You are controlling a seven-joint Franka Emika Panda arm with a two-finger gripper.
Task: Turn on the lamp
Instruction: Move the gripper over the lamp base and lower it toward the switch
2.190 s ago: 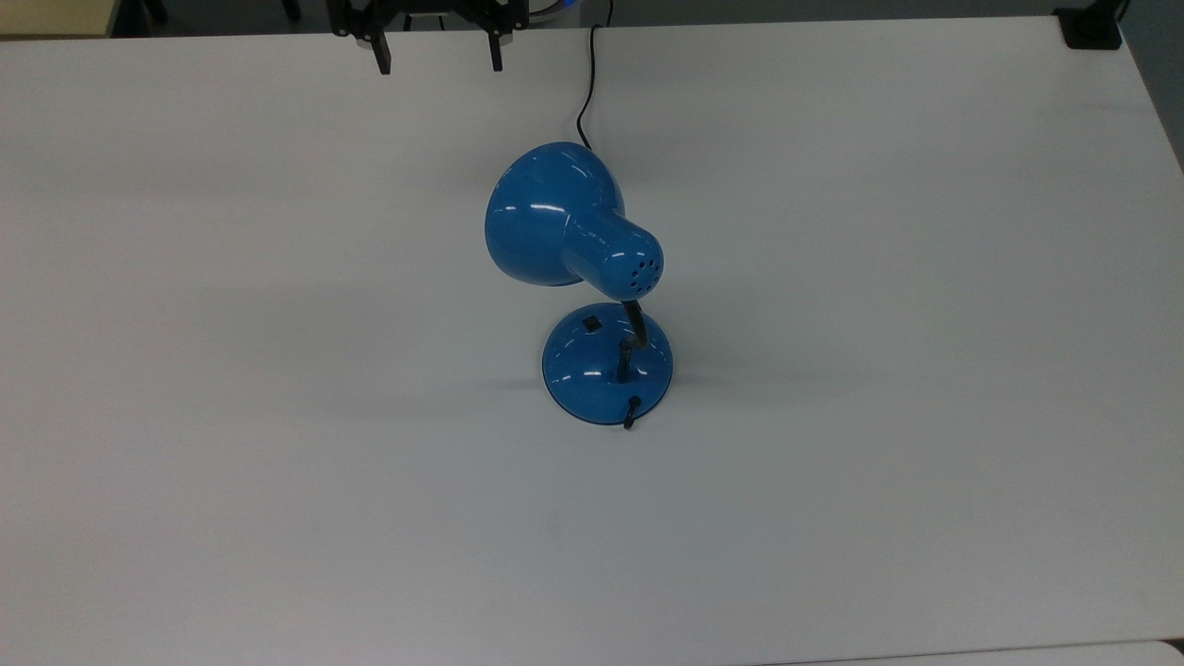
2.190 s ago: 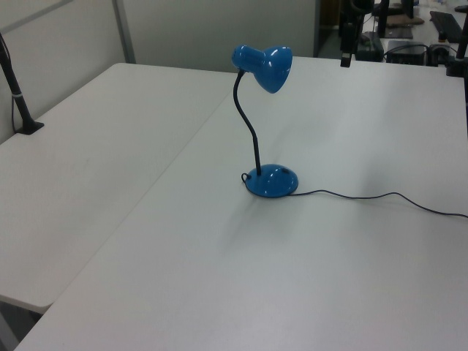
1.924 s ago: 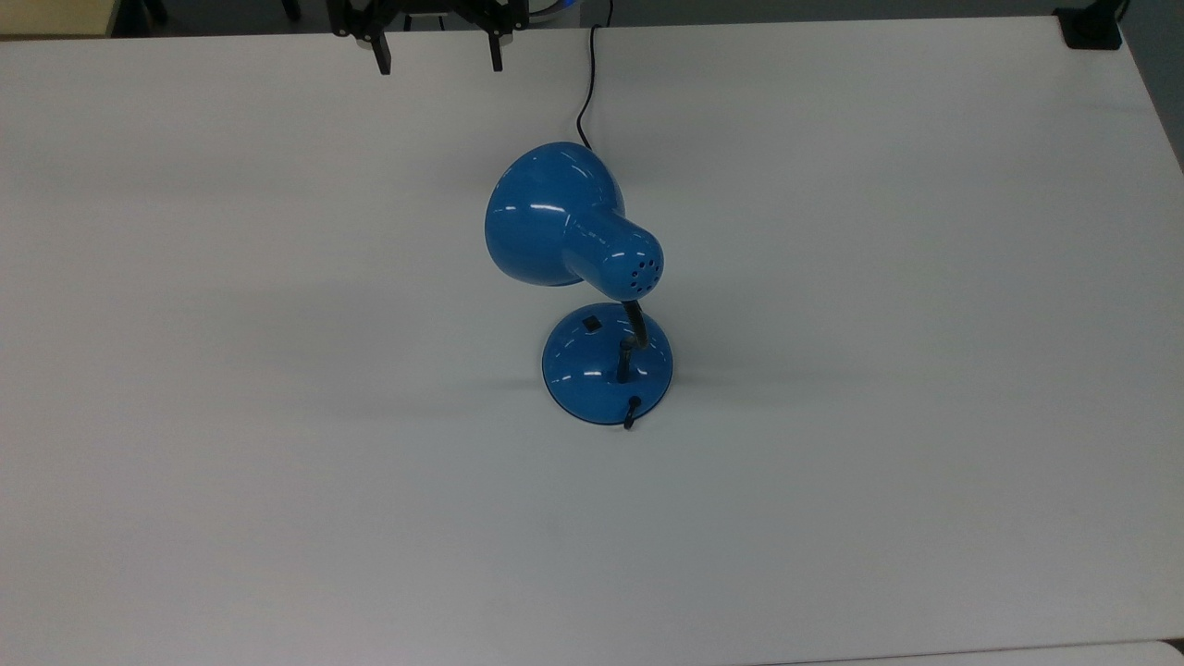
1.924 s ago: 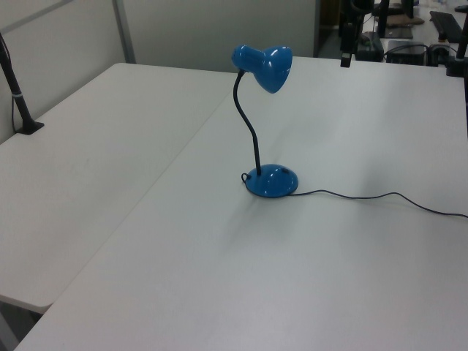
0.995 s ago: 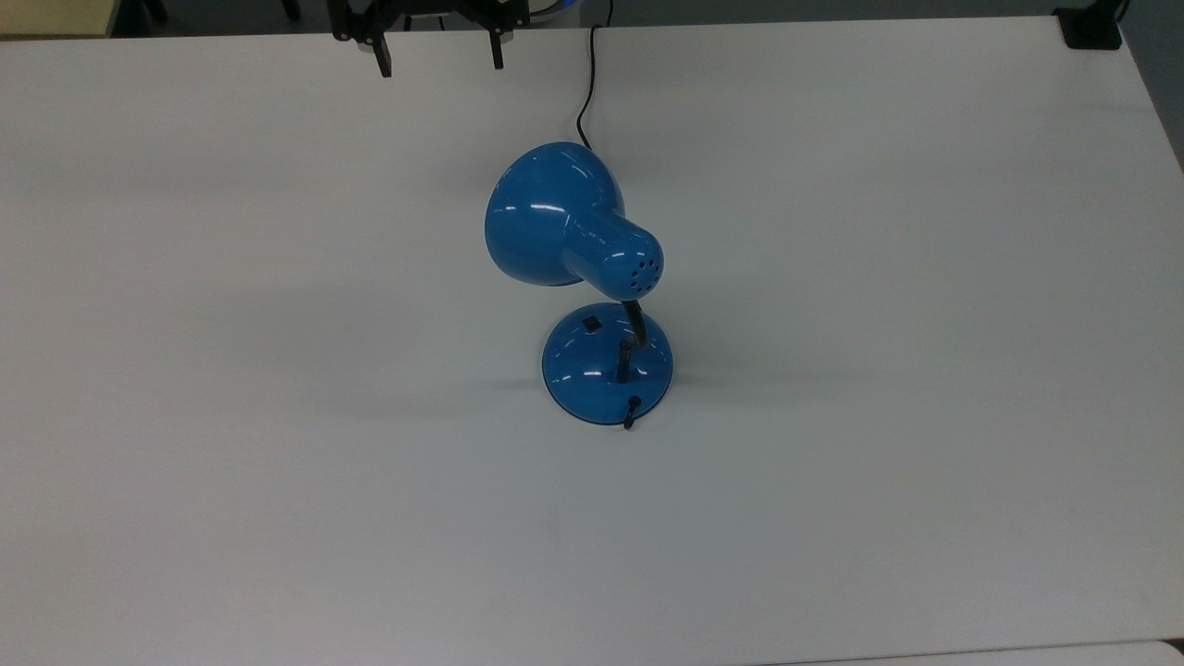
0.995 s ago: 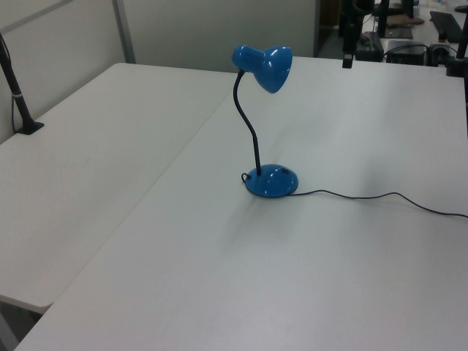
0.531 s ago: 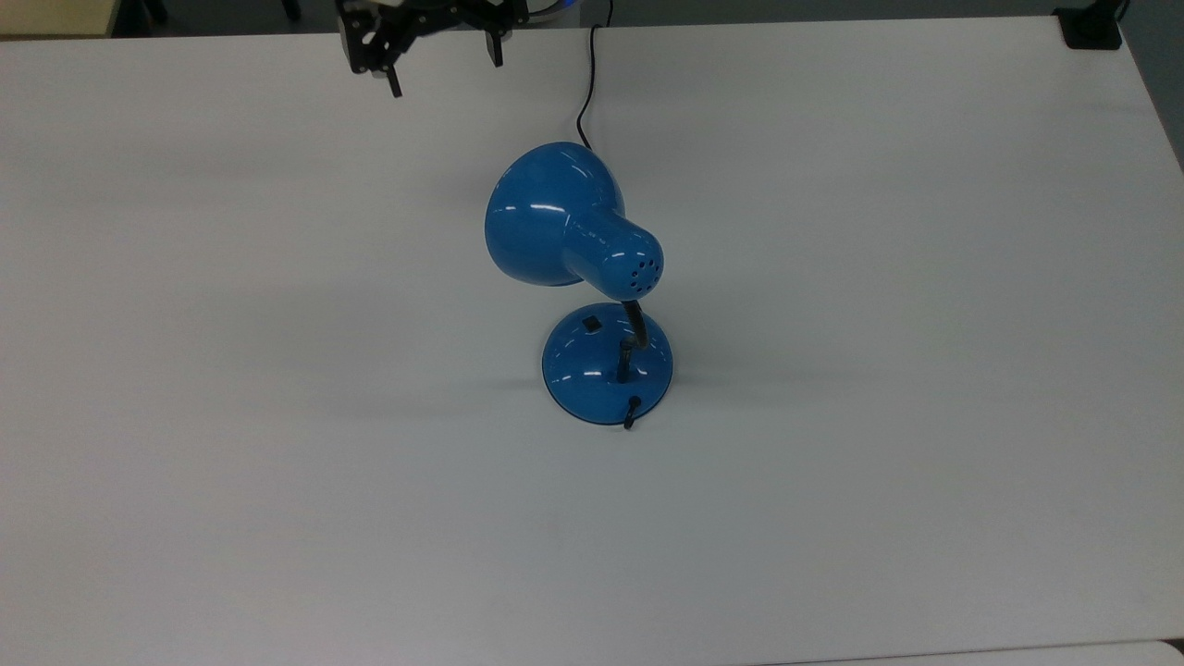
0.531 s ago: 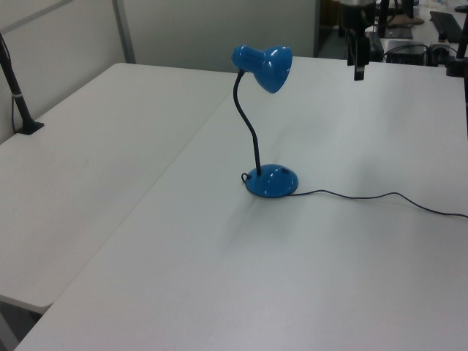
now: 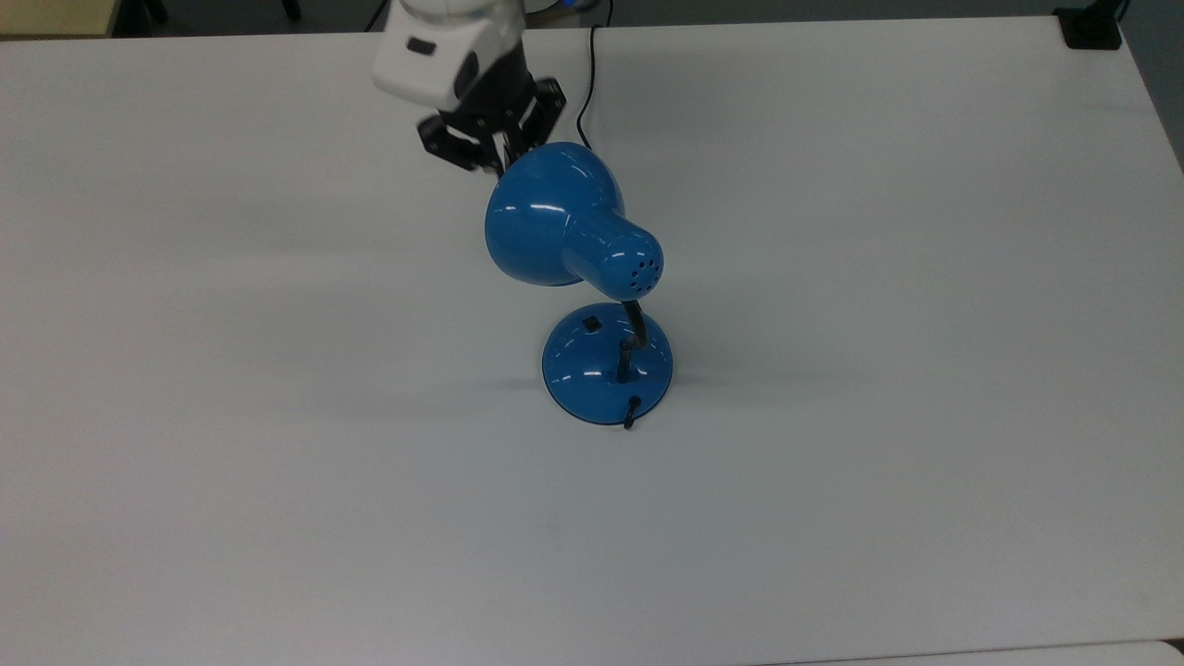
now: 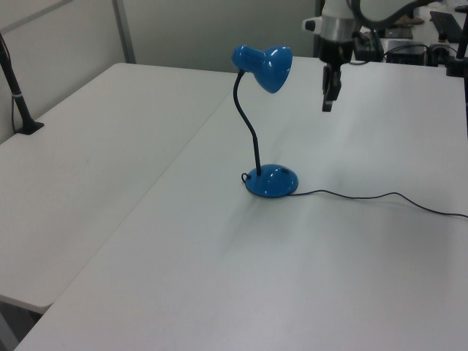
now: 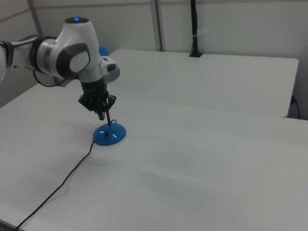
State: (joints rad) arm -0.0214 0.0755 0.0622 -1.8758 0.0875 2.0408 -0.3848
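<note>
The robot arm [image 11: 72,53] is showing rounded white shells with grey joint sections, a small blue light glowing on top, and a black gripper [image 11: 100,111].

Glossy blue lamp [image 9: 573,231] upright mid-table, bell shade tilted on black gooseneck, round base, unlit.

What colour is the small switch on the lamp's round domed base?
Black, a small square switch set into the glossy blue domed base; it shows best in the top view.
</note>
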